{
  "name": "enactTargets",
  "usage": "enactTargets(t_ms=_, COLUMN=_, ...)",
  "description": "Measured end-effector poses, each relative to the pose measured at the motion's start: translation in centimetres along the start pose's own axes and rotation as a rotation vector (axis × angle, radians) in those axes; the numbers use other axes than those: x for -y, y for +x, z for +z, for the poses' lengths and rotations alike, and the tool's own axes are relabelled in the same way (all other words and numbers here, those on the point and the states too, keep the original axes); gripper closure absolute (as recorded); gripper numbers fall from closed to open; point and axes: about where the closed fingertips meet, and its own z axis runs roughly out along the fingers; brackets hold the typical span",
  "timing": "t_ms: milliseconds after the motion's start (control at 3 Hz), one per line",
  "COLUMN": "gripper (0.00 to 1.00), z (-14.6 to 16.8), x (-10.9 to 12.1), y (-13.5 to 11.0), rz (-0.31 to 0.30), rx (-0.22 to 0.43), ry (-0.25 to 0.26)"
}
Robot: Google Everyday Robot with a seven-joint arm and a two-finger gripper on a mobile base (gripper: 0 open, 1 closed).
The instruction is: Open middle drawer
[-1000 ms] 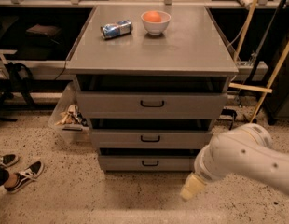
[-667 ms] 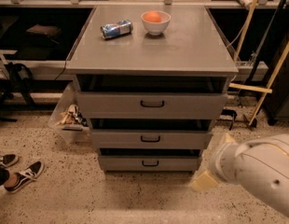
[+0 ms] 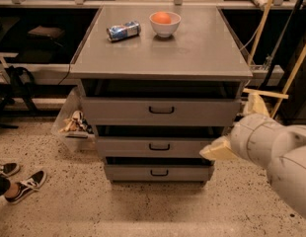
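Gripper (image 3: 237,128) has climbed from beside the bottom drawer (image 3: 128,172) to the middle drawer's (image 3: 123,147) right end, fingers apart; its handle (image 3: 159,146) is untouched and the drawer is not yet open.

The white rounded arm (image 3: 286,152) runs off the right edge. Its end effector (image 3: 237,128), right of the cabinet, hides the right corner of the middle grey metal drawer (image 3: 153,147). The label on the crushed blue can (image 3: 123,31) on the worktop (image 3: 192,48) is unreadable.

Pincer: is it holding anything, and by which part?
Nothing is held. The pincer is open at the right end of the middle drawer, away from its handle.
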Motion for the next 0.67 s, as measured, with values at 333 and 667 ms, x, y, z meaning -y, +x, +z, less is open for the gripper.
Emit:
enactTargets(t_ms=333, gripper=0.00, z=4.14, x=-0.42, y=-1.82, rz=-0.073, rx=0.115, ry=-0.023)
enactTargets(t_ms=667, gripper=0.00, z=4.46, x=-0.59, y=-1.44, rz=-0.086, rx=0.115, ry=-0.027)
